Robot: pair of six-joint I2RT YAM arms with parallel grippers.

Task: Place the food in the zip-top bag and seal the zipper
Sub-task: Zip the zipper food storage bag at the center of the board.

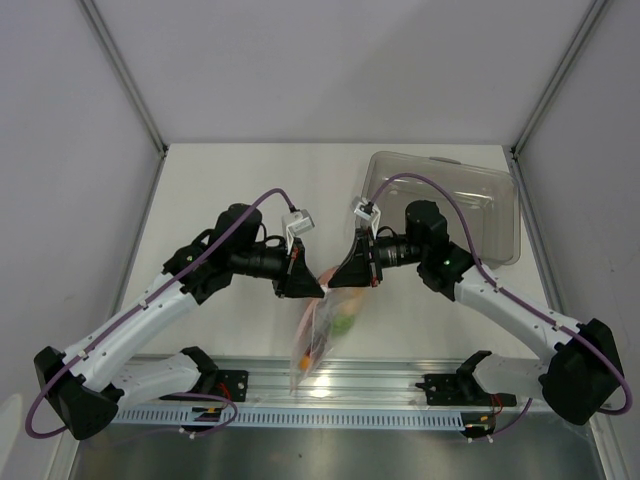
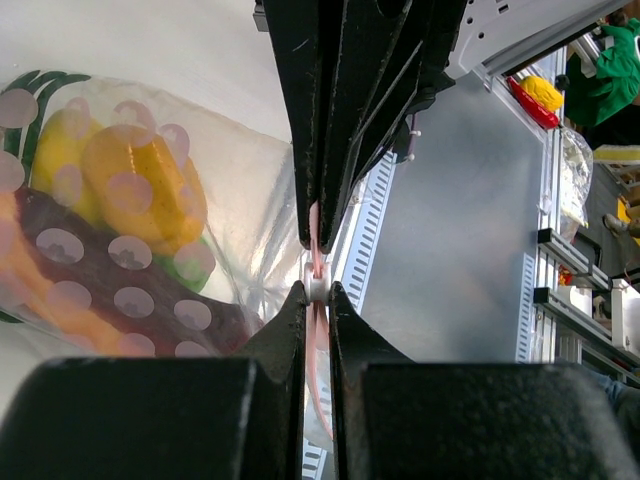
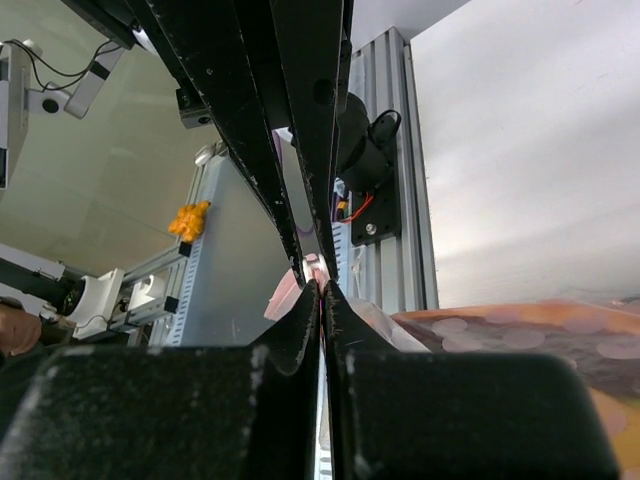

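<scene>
TWO ARMS, ONE STRIP: Both arms meet over the near edge of the table [image 1: 250, 180], the left gripper [image 1: 310, 284] and the right gripper [image 1: 342, 274] tip to tip. Each is clamped tight on the pink zipper [image 2: 318, 285] of the clear bag [image 1: 318, 335], which trails from them toward the metal rail [image 1: 400, 385]. The food is inside: a yellow fruit [image 2: 140, 185], a brown meat slice [image 2: 110, 295] and a patch of green [image 2: 188, 268] press against the dotted plastic in the left wrist view.

The risk from here lies in the seal. The two grips sit almost on the same spot of the strip, so any slide along it would start from a narrow hold. A finger that slips off would leave a stretch unpressed, and the loaded bag could sag and tip its contents toward the mouth. Whether the strip is already closed along its whole length cannot be made out — the fingers hide most of it.

The clear tray [image 1: 470, 190] sits well apart at the far right, out of the way. The nearest obstruction for each arm is the other — their fingers are nearly touching.
</scene>
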